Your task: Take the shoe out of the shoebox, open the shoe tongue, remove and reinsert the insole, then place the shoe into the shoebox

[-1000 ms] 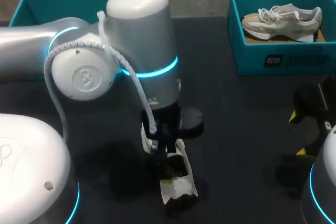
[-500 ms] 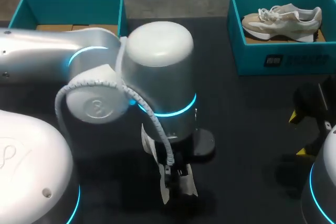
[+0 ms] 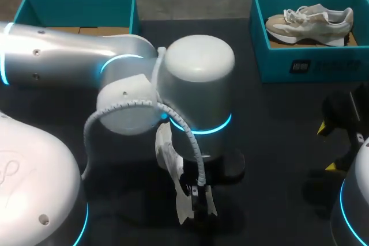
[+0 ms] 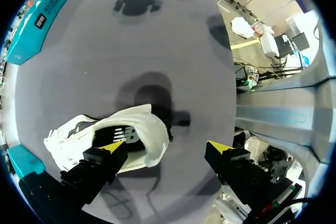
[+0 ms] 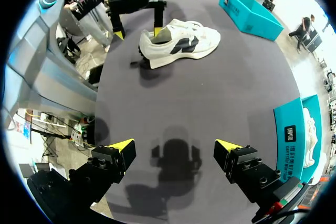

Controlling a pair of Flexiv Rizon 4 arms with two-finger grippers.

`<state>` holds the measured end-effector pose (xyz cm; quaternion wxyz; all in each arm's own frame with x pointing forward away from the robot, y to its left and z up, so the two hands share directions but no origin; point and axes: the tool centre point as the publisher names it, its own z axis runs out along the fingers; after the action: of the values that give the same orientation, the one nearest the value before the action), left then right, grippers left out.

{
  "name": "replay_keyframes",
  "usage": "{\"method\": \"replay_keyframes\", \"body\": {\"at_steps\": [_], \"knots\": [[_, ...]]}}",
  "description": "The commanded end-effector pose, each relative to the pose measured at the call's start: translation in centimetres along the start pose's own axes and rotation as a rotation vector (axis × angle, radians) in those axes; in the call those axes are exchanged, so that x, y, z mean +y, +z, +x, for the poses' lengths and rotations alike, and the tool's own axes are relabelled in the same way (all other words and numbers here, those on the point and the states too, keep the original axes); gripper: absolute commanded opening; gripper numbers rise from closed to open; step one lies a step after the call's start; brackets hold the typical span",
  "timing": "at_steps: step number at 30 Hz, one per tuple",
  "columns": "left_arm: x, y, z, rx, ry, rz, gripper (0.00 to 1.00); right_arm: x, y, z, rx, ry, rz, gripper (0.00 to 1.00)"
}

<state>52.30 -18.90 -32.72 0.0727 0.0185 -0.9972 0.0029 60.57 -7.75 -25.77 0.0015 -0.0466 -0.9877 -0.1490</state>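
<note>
White-and-black fabric sneaker (image 5: 178, 43) lies unboxed on the black bench (image 3: 277, 142) at six o'clock; insole work and reboxing seemingly remain. Left jaws wide, one tip in its collar; right jaws wide, empty.

The left arm (image 3: 196, 96) hangs bulky over the middle of the worktop (image 3: 277, 142) and covers most of the white shoe (image 3: 168, 152), so the way straight down onto it is blocked. The left hand (image 4: 167, 148) stands spread wide: one finger is at the shoe's collar, seemingly inside the opening, and the other is over bare surface with free room between. The right hand (image 5: 174, 145), its fingers apart, hovers over bare worktop, and nothing lies between it and the shoe's side. The right shoebox (image 3: 311, 64) is largely filled by a second shoe (image 3: 311, 18). The left shoebox (image 3: 75, 1) stands open behind the arm.
</note>
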Motion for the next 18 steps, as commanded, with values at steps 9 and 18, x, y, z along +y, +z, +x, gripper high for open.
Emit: {"method": "replay_keyframes", "body": {"at_steps": [9,18], "knots": [[-0.6,2.5,0.2,-0.034,-0.064,-0.058,1.00,0.0,0.0,0.1,-0.002,0.001,0.002,1.00],[-0.4,4.4,0.0,-0.050,-0.098,-0.073,1.00,0.0,0.0,0.1,-0.002,0.001,0.002,1.00]]}}
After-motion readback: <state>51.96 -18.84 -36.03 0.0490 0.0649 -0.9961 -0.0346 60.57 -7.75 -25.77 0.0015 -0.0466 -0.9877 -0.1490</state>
